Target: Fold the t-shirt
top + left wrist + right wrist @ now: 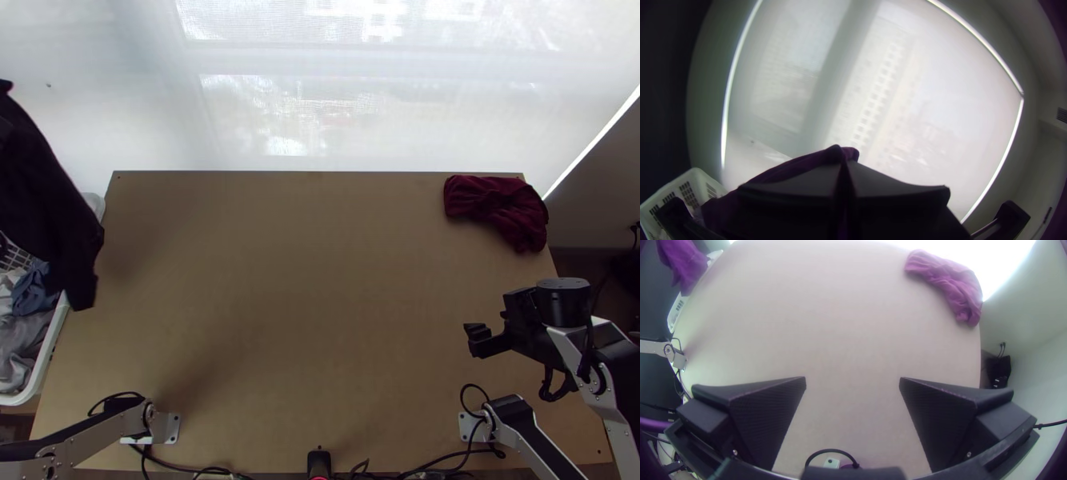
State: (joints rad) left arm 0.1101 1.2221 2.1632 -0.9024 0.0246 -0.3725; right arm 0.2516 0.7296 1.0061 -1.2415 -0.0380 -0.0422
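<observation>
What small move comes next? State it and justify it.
Probably swing the left tool inward, bringing the dark purple cloth over the middle of the light wooden table. The tool is shut on the cloth, which hangs at the table's left edge, by the white plastic basket; there it likely lacks room to be spread for folding.

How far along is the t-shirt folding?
Barely started, it seems. The dark garment, presumably the t-shirt, is picked up: the left gripper holds it, hanging unfolded by the table's left edge, partly over the basket. The right gripper is open, holding nothing. Laying out and folding remain. The maroon cloth lies bunched at the far right corner.
</observation>
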